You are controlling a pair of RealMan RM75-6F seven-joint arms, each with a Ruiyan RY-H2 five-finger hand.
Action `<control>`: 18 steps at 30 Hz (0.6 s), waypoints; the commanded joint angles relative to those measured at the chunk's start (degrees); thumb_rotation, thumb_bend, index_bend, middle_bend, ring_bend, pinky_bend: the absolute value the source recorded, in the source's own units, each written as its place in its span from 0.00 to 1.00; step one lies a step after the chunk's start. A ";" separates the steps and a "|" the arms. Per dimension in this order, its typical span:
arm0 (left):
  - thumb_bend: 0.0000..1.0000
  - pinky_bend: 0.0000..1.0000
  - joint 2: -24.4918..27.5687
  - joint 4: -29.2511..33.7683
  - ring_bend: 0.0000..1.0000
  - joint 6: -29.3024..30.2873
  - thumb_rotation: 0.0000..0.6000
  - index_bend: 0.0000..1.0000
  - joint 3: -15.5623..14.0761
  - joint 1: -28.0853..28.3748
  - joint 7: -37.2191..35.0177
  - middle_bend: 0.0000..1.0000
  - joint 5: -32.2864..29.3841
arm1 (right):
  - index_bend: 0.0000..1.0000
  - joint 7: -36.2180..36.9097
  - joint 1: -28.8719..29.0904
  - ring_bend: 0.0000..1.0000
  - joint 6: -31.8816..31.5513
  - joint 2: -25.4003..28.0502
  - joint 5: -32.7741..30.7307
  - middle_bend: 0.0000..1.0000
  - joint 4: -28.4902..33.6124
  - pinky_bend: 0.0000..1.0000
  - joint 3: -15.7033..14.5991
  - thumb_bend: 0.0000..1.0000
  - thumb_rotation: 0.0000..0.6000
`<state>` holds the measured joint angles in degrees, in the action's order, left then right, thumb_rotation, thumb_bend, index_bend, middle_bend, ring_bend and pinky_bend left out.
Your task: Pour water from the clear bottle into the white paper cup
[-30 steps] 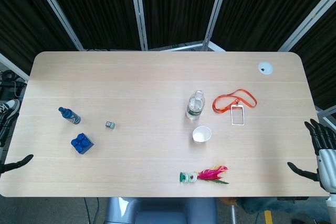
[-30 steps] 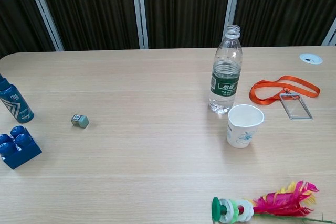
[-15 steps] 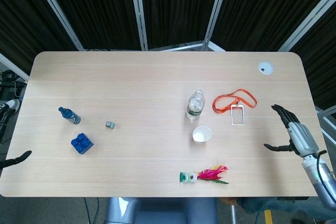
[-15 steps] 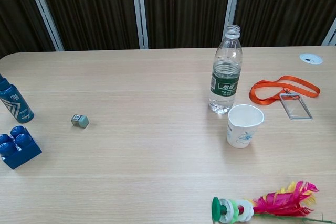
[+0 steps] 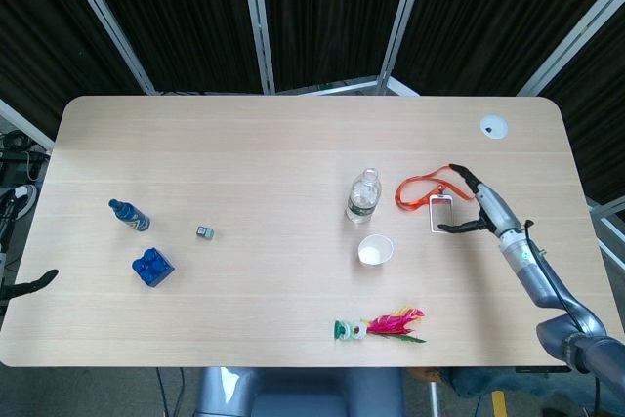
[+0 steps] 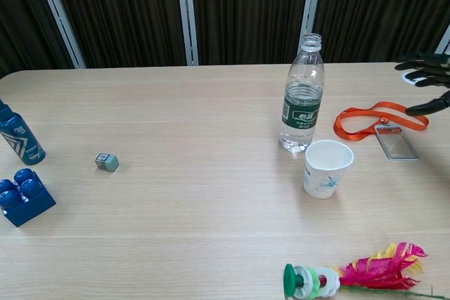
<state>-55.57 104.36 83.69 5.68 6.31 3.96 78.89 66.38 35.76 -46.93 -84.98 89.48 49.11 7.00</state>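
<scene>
A clear bottle (image 5: 362, 196) (image 6: 303, 96) with a green label and no cap stands upright right of the table's middle. Just in front of it sits the white paper cup (image 5: 375, 250) (image 6: 327, 168), upright and empty-looking. My right hand (image 5: 476, 205) (image 6: 425, 79) hovers open over the table to the right of the bottle, above the badge end of the orange lanyard, fingers spread and holding nothing. Of my left hand (image 5: 29, 285) only a dark fingertip shows past the table's left front edge; how it is held is hidden.
An orange lanyard with a clear badge holder (image 5: 437, 194) (image 6: 383, 121) lies right of the bottle. A feathered shuttlecock toy (image 5: 381, 325) (image 6: 351, 276) lies near the front edge. On the left are a small blue bottle (image 5: 128, 214), a blue brick (image 5: 152, 267) and a small grey cube (image 5: 204, 232).
My right hand has swept in from beyond the table's right edge, leftward and farther over the table, to above the lanyard's badge. Bottle and cup have not moved.
</scene>
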 commanded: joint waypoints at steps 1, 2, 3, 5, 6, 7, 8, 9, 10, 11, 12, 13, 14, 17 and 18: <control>0.00 0.00 -0.40 0.01 0.00 0.00 1.00 0.00 0.17 0.16 0.68 0.00 -0.36 | 0.00 5.07 4.33 0.00 1.35 -3.82 2.80 0.00 -4.75 0.00 -1.48 0.00 1.00; 0.00 0.00 -0.47 0.05 0.00 -0.09 1.00 0.00 0.21 0.22 0.84 0.00 -0.52 | 0.00 5.61 5.00 0.00 1.37 -4.25 3.20 0.00 -5.31 0.00 -1.69 0.00 1.00; 0.00 0.00 -0.53 0.10 0.00 -0.20 1.00 0.00 0.26 0.27 0.97 0.00 -0.72 | 0.00 6.04 5.64 0.00 1.46 -4.69 3.54 0.00 -5.87 0.00 -1.90 0.00 1.00; 0.00 0.00 -0.63 0.24 0.00 -0.51 1.00 0.00 0.41 0.45 1.32 0.00 -1.25 | 0.00 6.94 7.12 0.00 2.07 -5.79 4.19 0.00 -7.12 0.00 -2.50 0.00 1.00; 0.00 0.00 -0.61 0.45 0.00 -0.67 1.00 0.00 0.50 0.53 1.53 0.00 -1.61 | 0.00 7.74 7.99 0.00 2.75 -6.39 4.38 0.00 -7.60 0.00 -2.83 0.00 1.00; 0.00 0.00 -0.58 0.65 0.00 -0.69 1.00 0.00 0.55 0.55 1.66 0.00 -1.78 | 0.00 8.27 8.54 0.00 3.13 -6.82 4.42 0.00 -7.89 0.00 -2.96 0.00 1.00; 0.00 0.00 -0.55 0.83 0.00 -0.62 1.00 0.00 0.61 0.55 1.78 0.00 -1.83 | 0.00 8.72 9.05 0.00 3.43 -7.24 4.43 0.00 -8.19 0.00 -3.05 0.00 1.00; 0.00 0.00 -0.50 1.03 0.00 -0.46 1.00 0.00 0.64 0.52 1.93 0.00 -1.78 | 0.00 9.18 9.77 0.00 3.85 -7.88 4.43 0.00 -8.75 0.00 -3.17 0.00 1.00; 0.00 0.00 -0.48 1.11 0.00 -0.31 1.00 0.00 0.65 0.48 2.02 0.00 -1.73 | 0.00 9.32 10.25 0.00 4.09 -8.35 4.39 0.00 -9.17 0.00 -3.20 0.00 1.00; 0.00 0.00 -0.48 1.14 0.00 -0.18 1.00 0.00 0.67 0.43 2.11 0.00 -1.72 | 0.00 9.48 10.70 0.00 4.37 -8.79 4.30 0.00 -9.57 0.00 -3.20 0.00 1.00; 0.00 0.00 -0.49 1.12 0.00 -0.12 1.00 0.00 0.68 0.41 2.18 0.00 -1.79 | 0.00 9.77 11.27 0.00 4.75 -9.33 4.12 0.00 -10.02 0.00 -3.21 0.00 1.00; 0.00 0.00 -0.47 1.12 0.00 -0.18 1.00 0.00 0.70 0.41 2.17 0.00 -1.93 | 0.00 9.99 11.65 0.00 5.01 -9.62 4.03 0.00 -10.20 0.00 -3.25 0.00 1.00; 0.00 0.00 -0.46 1.11 0.00 -0.28 1.00 0.00 0.71 0.41 2.12 0.00 -2.12 | 0.00 10.24 11.99 0.00 5.23 -9.88 3.95 0.00 -10.30 0.00 -3.30 0.00 1.00; 0.00 0.00 -0.42 0.91 0.00 -0.75 1.00 0.00 0.82 0.55 2.12 0.00 -2.80 | 0.00 10.73 13.01 0.00 5.68 -10.61 3.83 0.00 -10.46 0.00 -3.59 0.00 1.00; 0.00 0.00 -0.41 0.86 0.00 -0.92 1.00 0.00 0.85 0.61 2.13 0.00 -3.03 | 0.00 10.73 13.33 0.00 5.76 -10.95 3.71 0.00 -10.58 0.00 -3.66 0.00 1.00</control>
<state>-56.00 105.27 82.86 6.49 6.87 6.09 75.97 77.04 48.89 -41.29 -95.70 93.30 38.65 3.45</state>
